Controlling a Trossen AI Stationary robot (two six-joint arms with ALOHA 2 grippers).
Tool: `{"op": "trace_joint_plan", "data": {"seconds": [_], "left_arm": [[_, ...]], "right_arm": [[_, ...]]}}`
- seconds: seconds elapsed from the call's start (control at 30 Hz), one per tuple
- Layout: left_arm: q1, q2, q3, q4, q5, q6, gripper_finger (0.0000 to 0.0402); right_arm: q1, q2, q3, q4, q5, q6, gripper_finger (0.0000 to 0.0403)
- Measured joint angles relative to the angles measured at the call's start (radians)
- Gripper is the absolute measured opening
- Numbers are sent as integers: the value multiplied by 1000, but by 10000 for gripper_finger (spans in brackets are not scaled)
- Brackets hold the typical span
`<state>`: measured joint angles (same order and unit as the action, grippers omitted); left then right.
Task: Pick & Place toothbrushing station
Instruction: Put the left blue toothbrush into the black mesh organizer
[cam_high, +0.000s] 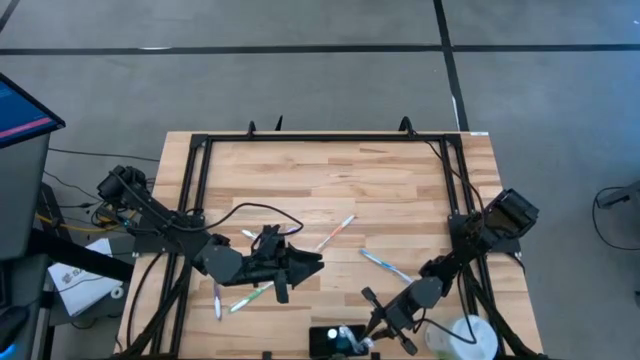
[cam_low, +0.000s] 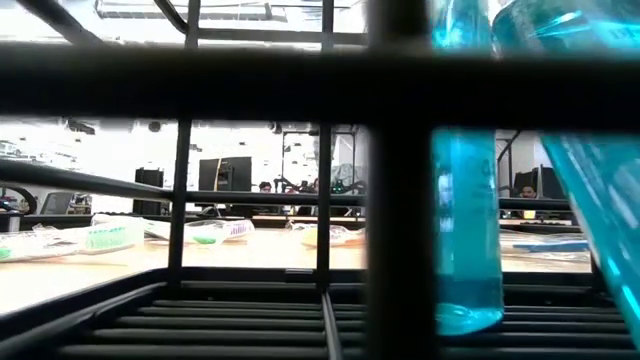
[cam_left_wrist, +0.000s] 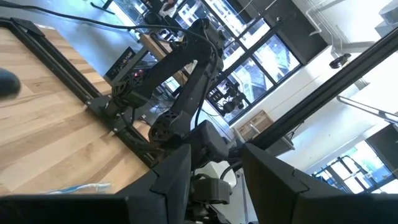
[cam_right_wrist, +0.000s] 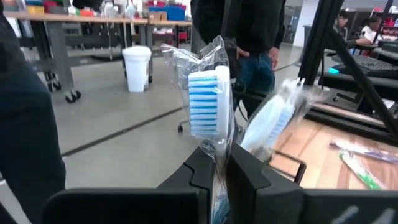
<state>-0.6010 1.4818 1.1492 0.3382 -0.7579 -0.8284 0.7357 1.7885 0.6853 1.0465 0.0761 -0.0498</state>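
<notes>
1. Landmark: the toothbrushing station (cam_high: 338, 341), a low black holder at the near edge of the bench (cam_high: 400, 190), about midway along it. All positions below are given relative to it.

2. Left of the station: the left claw (cam_high: 312, 264) is high over the bench with its fingers part-way apart; nothing shows between them in the left wrist view. Two wrapped brushes, a purple brush (cam_high: 217, 300) and a green brush (cam_high: 251, 297), lie loose on the boards just left of this claw, not yet collected.

3. Beyond the station, toward the bench centre: an orange-toned brush (cam_high: 336, 233) and a blue brush (cam_high: 385, 264) lie loose, apart from each other, also uncollected.

4. At the station: the right claw (cam_high: 368, 342) is directly at its right side, clenched on a wrapped blue-bristled toothbrush (cam_right_wrist: 209, 112), held head-up between the fingers. A second blue-headed wrapped brush (cam_right_wrist: 268, 124) stands tilted just beside it.

5. Contents of the station: the low view, looking through the dark bars, shows blue translucent handles standing inside. Exact count cannot be told.

6. Right of the station: a white round container (cam_high: 462, 338) near the bench corner; contents cannot be told.

7. Progress, judged: partly done. One brush is being seated; five remain on the bench.
</notes>
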Motion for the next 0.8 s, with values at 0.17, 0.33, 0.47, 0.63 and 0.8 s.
{"op": "trace_joint_plan", "data": {"seconds": [0.17, 0.33, 0.47, 0.63, 0.8], "left_arm": [[0, 0, 0, -1, 1, 0, 140], [0, 0, 0, -1, 1, 0, 140], [0, 0, 0, -1, 1, 0, 140], [0, 0, 0, -1, -1, -4, 140], [7, 0, 0, -2, -1, -15, 140]], "right_arm": [[-4, 0, 0, -24, 2, -3, 29], [-3, 0, 0, -25, 2, -3, 32], [-3, 0, 0, -51, 2, -3, 33], [-3, 0, 0, -52, 3, 17, 33], [-4, 0, 0, -52, 4, 52, 44]]}}
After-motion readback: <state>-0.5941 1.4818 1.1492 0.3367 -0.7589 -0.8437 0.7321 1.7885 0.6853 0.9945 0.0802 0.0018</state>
